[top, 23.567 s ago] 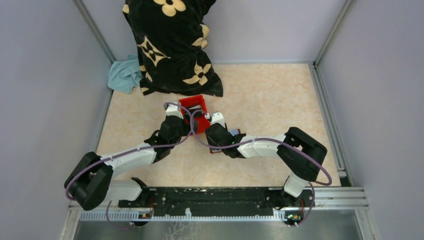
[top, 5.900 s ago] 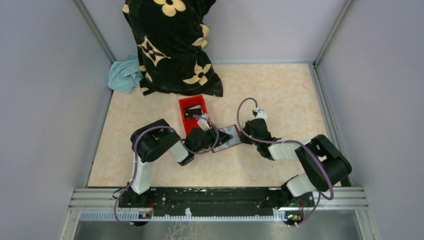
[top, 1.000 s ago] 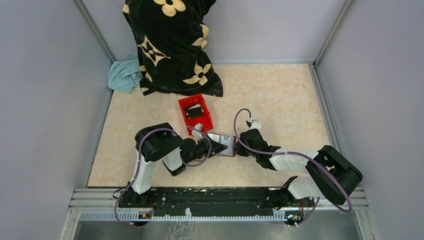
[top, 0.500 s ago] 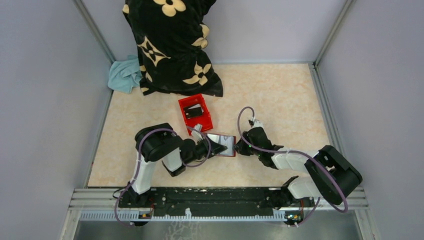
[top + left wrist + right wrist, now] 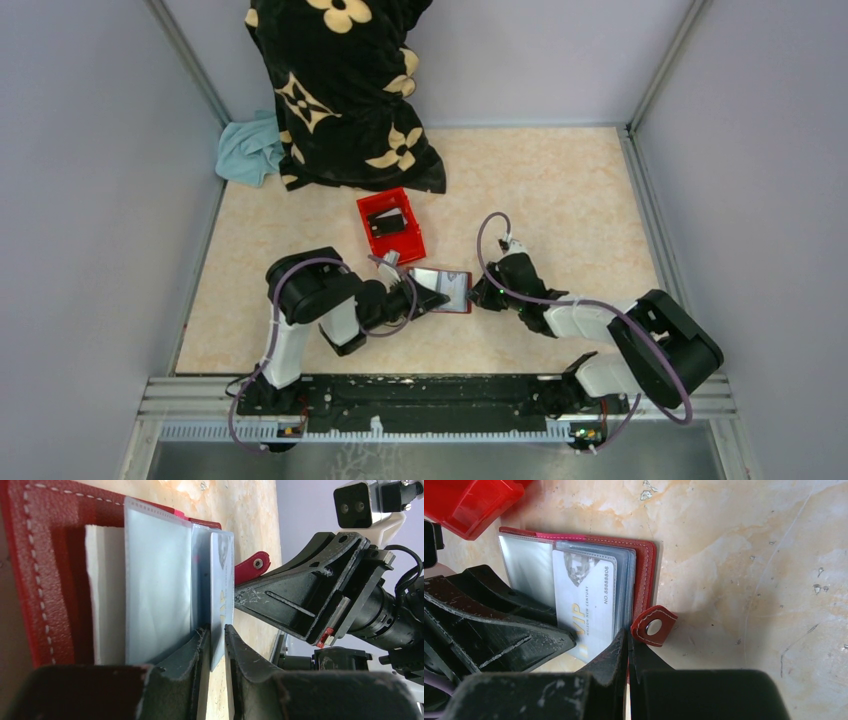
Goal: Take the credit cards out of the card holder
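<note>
At the card holder (image 5: 30, 580), left claw (image 5: 216, 632) pinches a credit card (image 5: 221, 580).

Card holder (image 5: 448, 285) lying open on the table (image 5: 560, 190) near its middle, with the left gripper (image 5: 430, 297) reaching over its left part and the right gripper (image 5: 480, 293) at its right edge beside the clasp tab (image 5: 654, 626); one credit card (image 5: 221, 580) juts from the sleeves, its edge between the left fingers (image 5: 197, 655). Box (image 5: 390, 227) just behind the holder, slightly left and apart from it; large cloth (image 5: 345, 90) behind the box at the back wall, small cloth (image 5: 250, 148) touching its left side
</note>
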Robot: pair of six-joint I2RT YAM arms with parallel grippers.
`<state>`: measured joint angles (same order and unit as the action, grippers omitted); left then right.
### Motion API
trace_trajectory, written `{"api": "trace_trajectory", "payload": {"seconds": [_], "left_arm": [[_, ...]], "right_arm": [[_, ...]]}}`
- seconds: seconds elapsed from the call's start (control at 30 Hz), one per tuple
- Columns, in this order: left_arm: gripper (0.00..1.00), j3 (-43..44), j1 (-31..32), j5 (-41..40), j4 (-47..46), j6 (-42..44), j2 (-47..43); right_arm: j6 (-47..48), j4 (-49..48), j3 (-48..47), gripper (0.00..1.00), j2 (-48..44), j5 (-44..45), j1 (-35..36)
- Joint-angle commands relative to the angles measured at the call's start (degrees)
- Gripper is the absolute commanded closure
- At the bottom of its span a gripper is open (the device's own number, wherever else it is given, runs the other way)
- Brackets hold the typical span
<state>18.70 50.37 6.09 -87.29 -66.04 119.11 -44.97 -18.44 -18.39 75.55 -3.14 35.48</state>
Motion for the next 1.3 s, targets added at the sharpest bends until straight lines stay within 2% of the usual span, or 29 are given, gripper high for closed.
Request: {"api": "trace_trajectory", "payload": {"seconds": [0.0, 0.3, 0.67, 1.27], "left_arm": [[0.75, -4.02, -0.21, 1.02, -15.20, 3.31, 3.48], [0.75, -3.03, -0.37, 1.50, -14.16, 3.83, 2.81], [0.73, -0.97, -0.43, 2.79, -8.00, 7.48, 0.85], [0.76, -0.07, -0.44, 2.79, -7.18, 7.21, 1.73]], "right_arm": [[3.15, 5.36, 2.18, 1.00, 2.12, 5.55, -1.82], [3.61, 4.26, 2.02, 1.00, 3.83, 5.34, -1.91], [3.81, 4.80, 0.68, 1.00, 4.37, 5.22, -2.00], [6.94, 9.58, -0.76, 1.00, -6.79, 8.41, -2.00]]}}
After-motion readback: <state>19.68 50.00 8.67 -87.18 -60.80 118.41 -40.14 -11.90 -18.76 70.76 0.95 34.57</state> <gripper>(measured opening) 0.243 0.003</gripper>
